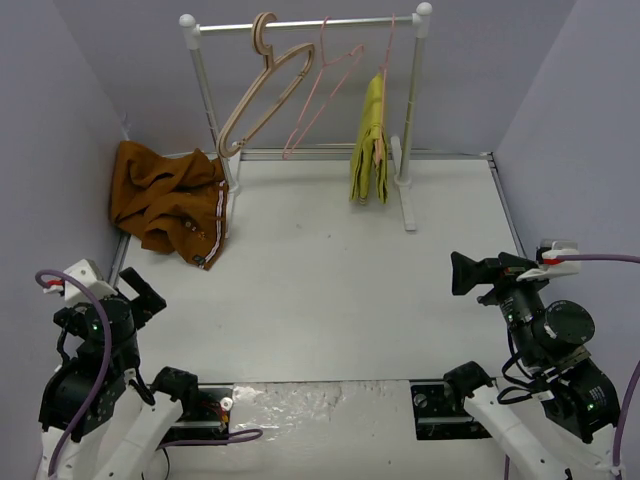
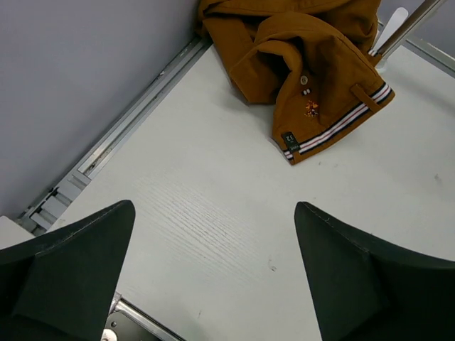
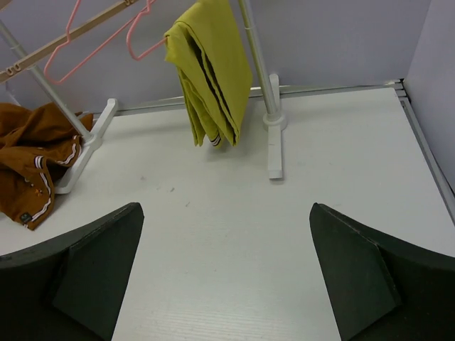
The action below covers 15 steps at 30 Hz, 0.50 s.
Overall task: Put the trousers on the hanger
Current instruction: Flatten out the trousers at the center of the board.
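Both pincers gape wide with nothing in them, the left pincer point(image 2: 215, 213) low at the bottom left of the top view and the right pincer point(image 3: 226, 209) at the bottom right. The trousers point(image 1: 170, 205) are a crumpled heap on the desk point(image 1: 330, 280) at upper left, jammed into the wall corner right beside the rail point(image 1: 310, 24) foot. The pink hanger point(image 1: 320, 95) dangles empty at top centre. My worry is that a grab catches one fold and drags the heap into that foot, or the light wire hanger swings off.
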Available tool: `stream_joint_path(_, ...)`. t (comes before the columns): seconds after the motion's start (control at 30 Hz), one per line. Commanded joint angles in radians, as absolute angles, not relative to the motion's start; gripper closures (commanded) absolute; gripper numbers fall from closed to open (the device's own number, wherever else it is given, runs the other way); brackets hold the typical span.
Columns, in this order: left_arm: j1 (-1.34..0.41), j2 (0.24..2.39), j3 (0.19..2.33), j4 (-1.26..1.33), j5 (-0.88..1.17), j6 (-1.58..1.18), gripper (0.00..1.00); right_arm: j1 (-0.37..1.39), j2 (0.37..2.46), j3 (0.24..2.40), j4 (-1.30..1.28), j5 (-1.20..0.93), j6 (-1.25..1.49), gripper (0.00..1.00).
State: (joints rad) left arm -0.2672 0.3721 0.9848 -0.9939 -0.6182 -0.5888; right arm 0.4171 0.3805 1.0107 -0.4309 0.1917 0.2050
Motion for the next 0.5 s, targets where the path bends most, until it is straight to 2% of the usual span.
stream_joint_path(0.0, -0.268, 0.437, 0.999, -0.997, -0.585, -0.606, 0.05, 0.437, 0.402, 1.017, -0.396, 0.209, 0.212, 0.00)
stream_joint_path(0.27, -0.268, 0.669, 1.006, -0.977, -0.529, -0.715, 0.06, 0.456, 0.475, 1.031, -0.393, 0.189, 0.274, 0.00)
stream_joint_path(0.37, -0.267, 0.803, 1.008, -0.870, -0.509, -0.727, 0.06, 0.457, 0.514, 1.000, -0.376, 0.232, 0.305, 0.00)
stream_joint_path(0.47, -0.265, 0.955, 1.054, -0.758, -0.531, -0.735, 0.06, 0.456, 0.558, 0.999, -0.361, 0.121, 0.258, 0.00)
